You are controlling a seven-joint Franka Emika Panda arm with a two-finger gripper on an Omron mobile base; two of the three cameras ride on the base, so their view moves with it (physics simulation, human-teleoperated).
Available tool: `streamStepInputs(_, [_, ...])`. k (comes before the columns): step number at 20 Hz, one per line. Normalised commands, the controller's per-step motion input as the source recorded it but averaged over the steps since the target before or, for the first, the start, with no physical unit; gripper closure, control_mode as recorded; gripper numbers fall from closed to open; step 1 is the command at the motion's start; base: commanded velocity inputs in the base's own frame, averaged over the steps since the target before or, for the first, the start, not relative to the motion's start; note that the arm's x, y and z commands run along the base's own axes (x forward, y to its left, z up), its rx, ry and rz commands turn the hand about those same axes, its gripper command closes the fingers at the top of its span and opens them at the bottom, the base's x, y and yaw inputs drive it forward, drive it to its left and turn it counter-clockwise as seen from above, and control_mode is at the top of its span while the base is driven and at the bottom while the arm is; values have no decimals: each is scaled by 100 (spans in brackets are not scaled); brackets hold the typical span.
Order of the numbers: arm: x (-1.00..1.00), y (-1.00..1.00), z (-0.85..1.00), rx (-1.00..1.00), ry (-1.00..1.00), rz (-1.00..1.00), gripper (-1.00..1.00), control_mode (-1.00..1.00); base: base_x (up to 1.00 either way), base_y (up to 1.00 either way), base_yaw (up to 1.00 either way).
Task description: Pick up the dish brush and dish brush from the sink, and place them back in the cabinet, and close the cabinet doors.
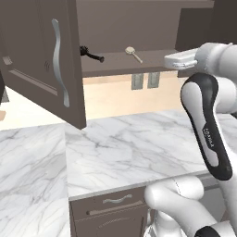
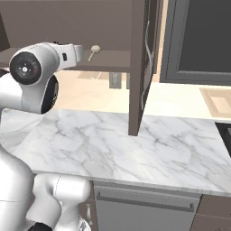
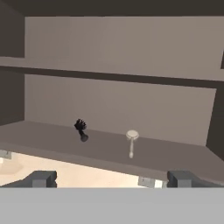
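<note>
The cabinet (image 1: 115, 65) stands open above the counter. On its bottom board lie the two dish brushes: the black bristly one (image 1: 90, 54) (image 3: 81, 130) to the left and the cream round-headed one (image 1: 133, 53) (image 2: 94, 50) (image 3: 131, 141) to the right. My gripper (image 3: 113, 179) is open and empty, held in front of the cabinet opening and a short way back from both brushes. The left cabinet door (image 1: 41, 60) with its wavy silver handle (image 1: 59, 65) swings out over the counter. The right cabinet door (image 2: 137, 67) also stands open, seen edge-on. The sink is out of view.
A white marble counter (image 1: 129, 143) runs under the cabinet, with drawer fronts (image 1: 115, 201) below it and two wall outlets (image 1: 144, 79) behind it. A shelf (image 3: 109, 76) crosses the cabinet above the brushes. A dark framed panel (image 2: 198, 40) sits right of the open door.
</note>
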Motion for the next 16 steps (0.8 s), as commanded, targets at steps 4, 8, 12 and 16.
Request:
streamStepInputs(4, [-51,-21,0,0,0,0,-100,-100,0,0,0])
streamStepInputs(8, [-49,-23,0,0,0,0,-100,-100,0,0,0])
streamStepInputs(12, [-50,-18,0,0,0,0,-100,-100,0,0,0])
streamStepInputs(16, [-50,-14,0,0,0,-1,-100,-100,0,0,0])
